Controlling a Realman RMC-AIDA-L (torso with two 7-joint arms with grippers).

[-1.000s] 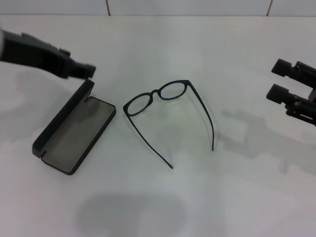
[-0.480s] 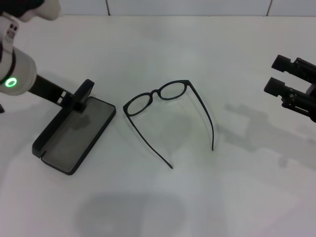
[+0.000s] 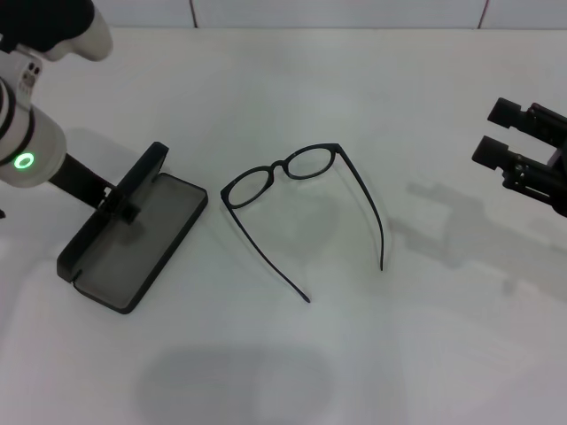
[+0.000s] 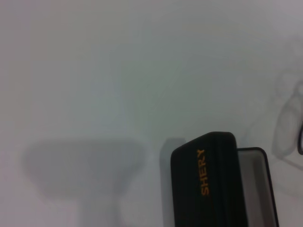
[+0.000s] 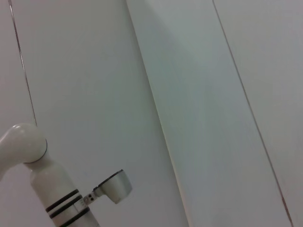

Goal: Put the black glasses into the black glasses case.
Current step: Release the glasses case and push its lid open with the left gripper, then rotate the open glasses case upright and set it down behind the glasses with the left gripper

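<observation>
Head view: black glasses case [image 3: 133, 235] lies open on the white worktop [image 3: 292, 372] at 9 o'clock, lid raised on edge, grey lining up. Black glasses [image 3: 306, 208] sit at centre, temples unfolded, lenses toward 12, arms trailing to 5–6 o'clock; apart from the case, not touching it. Left end effector [image 3: 120, 205] is down at the case lid, one dark finger [image 3: 131, 212] over the lining edge; cannot tell how wide it stands. Right end effector [image 3: 498, 133] hovers at 3 o'clock, well apart from the glasses, two fingers spread with a clear gap.

Left wrist view alone shows the lid's outer face [image 4: 210, 184] with orange lettering "SHERY" [image 4: 202, 171], plus a blurred bit of frame at the picture edge.

Right wrist view shows only a wall and part of a white arm [image 5: 42, 184].
</observation>
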